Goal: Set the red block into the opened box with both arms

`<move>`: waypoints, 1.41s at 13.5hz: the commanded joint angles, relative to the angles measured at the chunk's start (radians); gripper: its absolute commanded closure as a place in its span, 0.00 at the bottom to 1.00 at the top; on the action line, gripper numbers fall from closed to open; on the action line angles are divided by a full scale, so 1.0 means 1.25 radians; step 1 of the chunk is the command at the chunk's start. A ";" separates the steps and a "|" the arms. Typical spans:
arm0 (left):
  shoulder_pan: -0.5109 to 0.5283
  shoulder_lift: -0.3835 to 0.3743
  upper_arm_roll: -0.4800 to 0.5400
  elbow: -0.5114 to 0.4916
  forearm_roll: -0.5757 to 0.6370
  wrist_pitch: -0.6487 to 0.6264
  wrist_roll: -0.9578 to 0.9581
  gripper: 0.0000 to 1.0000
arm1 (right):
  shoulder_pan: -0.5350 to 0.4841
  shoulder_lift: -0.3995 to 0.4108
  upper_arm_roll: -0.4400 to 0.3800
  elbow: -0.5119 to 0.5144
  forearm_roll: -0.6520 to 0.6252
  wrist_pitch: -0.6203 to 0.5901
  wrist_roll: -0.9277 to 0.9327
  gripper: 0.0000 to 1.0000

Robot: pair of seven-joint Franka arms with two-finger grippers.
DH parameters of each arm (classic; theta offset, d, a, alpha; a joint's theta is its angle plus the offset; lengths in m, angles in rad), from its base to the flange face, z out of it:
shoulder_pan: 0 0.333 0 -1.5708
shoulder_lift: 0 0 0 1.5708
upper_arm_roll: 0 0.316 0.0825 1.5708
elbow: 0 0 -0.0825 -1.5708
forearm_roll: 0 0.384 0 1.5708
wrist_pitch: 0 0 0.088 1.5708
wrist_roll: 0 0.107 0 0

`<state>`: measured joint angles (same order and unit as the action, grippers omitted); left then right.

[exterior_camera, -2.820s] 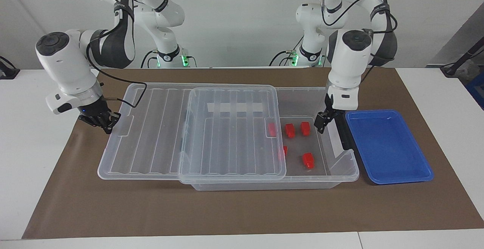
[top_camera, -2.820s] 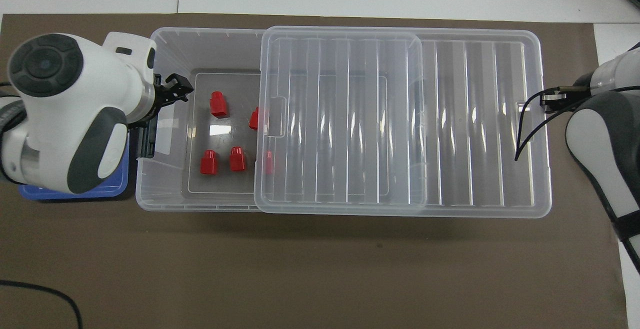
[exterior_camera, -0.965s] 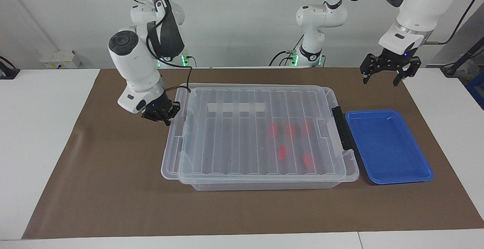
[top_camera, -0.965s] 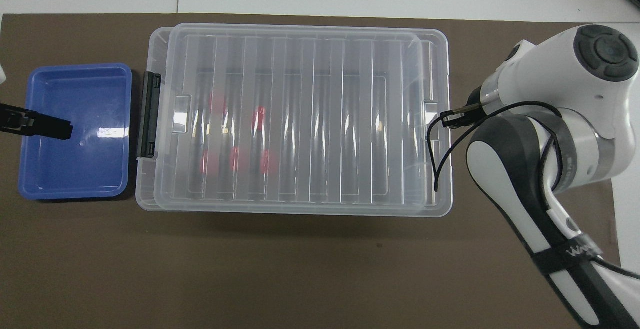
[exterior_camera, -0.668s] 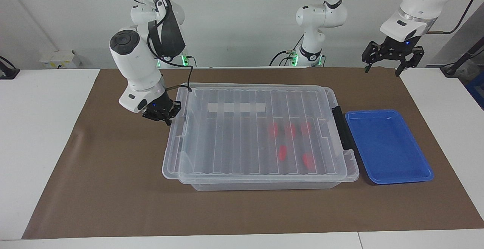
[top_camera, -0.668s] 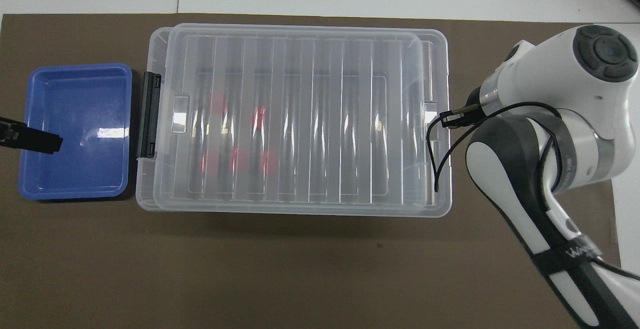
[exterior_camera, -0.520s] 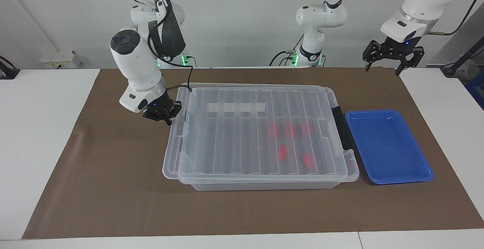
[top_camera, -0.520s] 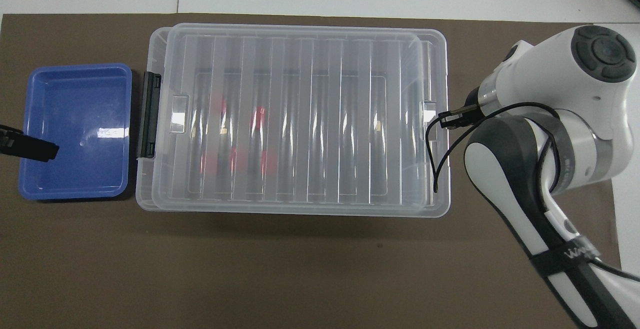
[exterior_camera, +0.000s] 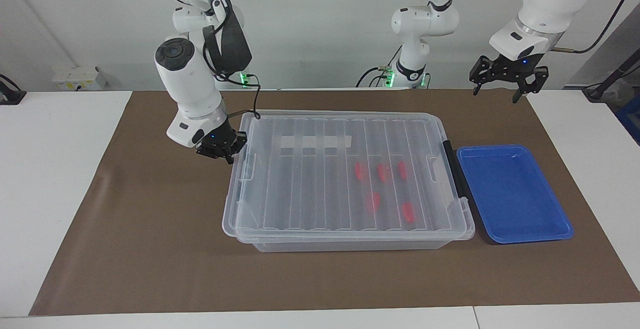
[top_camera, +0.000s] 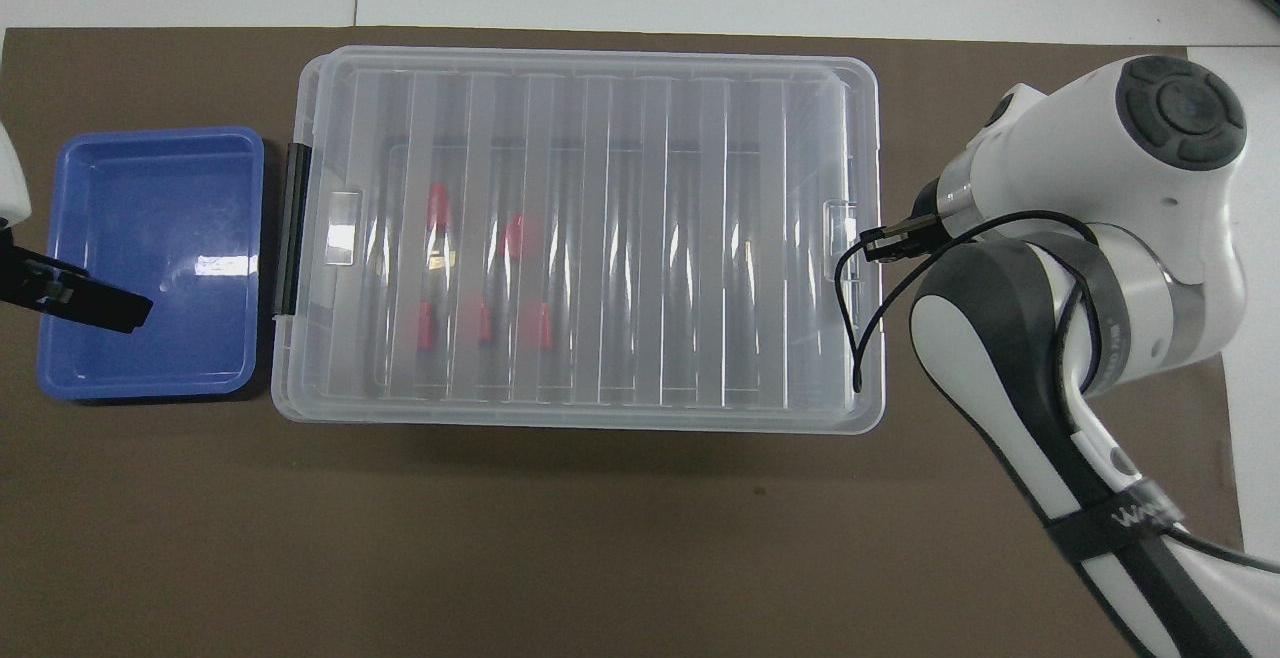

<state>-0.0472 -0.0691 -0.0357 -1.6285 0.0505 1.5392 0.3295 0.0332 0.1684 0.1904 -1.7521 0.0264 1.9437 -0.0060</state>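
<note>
The clear box point(exterior_camera: 350, 244) stands mid-mat with its ribbed lid point(exterior_camera: 320, 184) lying over all of it. Several red blocks point(exterior_camera: 382, 171) lie inside toward the left arm's end and show blurred through the lid point(top_camera: 620, 238); the same blocks point(top_camera: 517, 235) appear from overhead. My right gripper point(exterior_camera: 220, 150) is low at the lid's end toward the right arm's side, shut on the lid's rim by its tab point(top_camera: 838, 228). My left gripper point(exterior_camera: 496, 89) hangs open and empty, high over the mat near the blue tray.
A shallow blue tray point(exterior_camera: 515, 194) lies empty beside the box's black end handle point(exterior_camera: 452, 169), toward the left arm's end. From overhead, the left gripper point(top_camera: 95, 304) covers part of the tray point(top_camera: 150, 198). A brown mat point(exterior_camera: 150, 249) spans the table.
The right gripper has carried the lid toward the left arm's end, from hanging well off the box to lying square over it. The left gripper rose out of the box and now holds still.
</note>
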 commanded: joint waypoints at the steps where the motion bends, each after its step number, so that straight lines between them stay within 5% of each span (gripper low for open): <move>1: 0.006 -0.025 0.004 -0.030 0.001 0.019 0.004 0.00 | -0.004 -0.008 0.015 -0.002 0.019 -0.012 -0.015 1.00; 8: -0.004 -0.028 0.003 -0.036 0.001 0.012 0.004 0.00 | -0.006 -0.011 0.015 -0.001 0.019 -0.015 -0.015 1.00; 17: 0.019 -0.027 0.010 -0.029 0.003 0.023 0.004 0.00 | -0.008 -0.104 -0.049 -0.010 0.000 -0.077 0.110 1.00; 19: 0.019 -0.026 0.010 -0.029 0.003 0.023 -0.023 0.00 | -0.007 -0.118 -0.074 -0.006 0.000 -0.093 0.119 0.01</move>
<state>-0.0304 -0.0724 -0.0215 -1.6329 0.0505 1.5439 0.3242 0.0303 0.0459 0.1162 -1.7501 0.0244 1.8444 0.1142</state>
